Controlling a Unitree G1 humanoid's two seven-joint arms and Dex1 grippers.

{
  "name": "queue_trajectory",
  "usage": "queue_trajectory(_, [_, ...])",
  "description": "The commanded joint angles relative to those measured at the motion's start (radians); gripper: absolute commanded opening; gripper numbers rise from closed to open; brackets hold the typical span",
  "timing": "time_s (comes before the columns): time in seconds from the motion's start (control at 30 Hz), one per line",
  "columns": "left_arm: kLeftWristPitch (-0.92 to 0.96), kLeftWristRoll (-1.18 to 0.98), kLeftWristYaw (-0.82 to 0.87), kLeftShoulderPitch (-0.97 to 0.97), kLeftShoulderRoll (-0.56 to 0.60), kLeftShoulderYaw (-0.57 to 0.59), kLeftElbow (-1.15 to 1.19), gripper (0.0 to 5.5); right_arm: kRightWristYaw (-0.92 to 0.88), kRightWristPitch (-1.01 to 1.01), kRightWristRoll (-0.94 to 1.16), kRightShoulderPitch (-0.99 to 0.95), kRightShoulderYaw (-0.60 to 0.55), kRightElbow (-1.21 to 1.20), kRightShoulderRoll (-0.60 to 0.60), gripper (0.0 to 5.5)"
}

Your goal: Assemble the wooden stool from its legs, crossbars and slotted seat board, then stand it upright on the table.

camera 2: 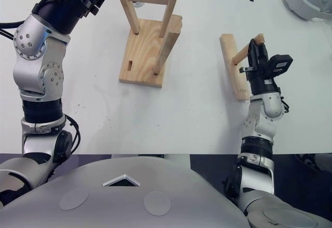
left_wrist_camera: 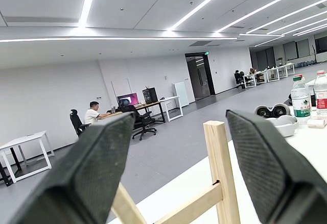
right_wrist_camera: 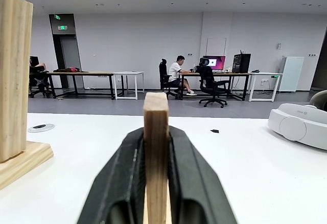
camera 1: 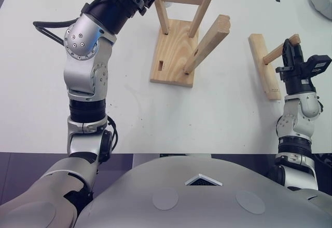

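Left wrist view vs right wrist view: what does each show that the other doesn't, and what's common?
Left wrist: the left gripper, jaws open, with an upright leg and its joined crossbar between them, not gripped. Two water bottles stand beyond.
Right wrist: the right gripper, jaws shut on the held crossbar. A close-up leg stands on the seat board.
Both: the white table, the white headset on it, and the office behind.

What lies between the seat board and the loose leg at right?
Nothing: bare table separates seat board and loose leg, clear in the right eye view.
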Motion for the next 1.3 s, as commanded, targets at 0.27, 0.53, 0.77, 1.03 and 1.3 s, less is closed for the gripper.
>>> queue_trajectory(0.27, [-0.011, 0.018, 0.001, -0.02, 0.005, -0.004, 0.016, 3.3, 0.0, 0.174, -0.006, 0.083, 0.035, -0.059, -0.008, 0.8])
queue_trajectory(0.53, [-0.02, 0.024, 0.012, -0.017, -0.004, -0.005, 0.016, 3.3, -0.019, 0.26, -0.013, 0.084, 0.019, -0.176, -0.022, 2.2])
queue_trajectory(0.77, [-0.019, 0.028, 0.021, 0.0, -0.004, -0.01, -0.001, 3.3, -0.047, 0.605, -0.026, 0.151, 0.028, -0.403, -0.149, 3.48])
queue_trajectory(1.03, [-0.018, 0.035, 0.035, 0.007, -0.007, -0.021, -0.008, 3.3, -0.086, 1.037, -0.008, 0.112, 0.053, -0.56, -0.275, 3.87])
queue_trajectory(1.3, [-0.019, 0.045, 0.039, 0.012, -0.01, -0.02, -0.01, 3.3, -0.086, 1.149, -0.062, 0.114, 0.09, -0.516, -0.292, 3.54])
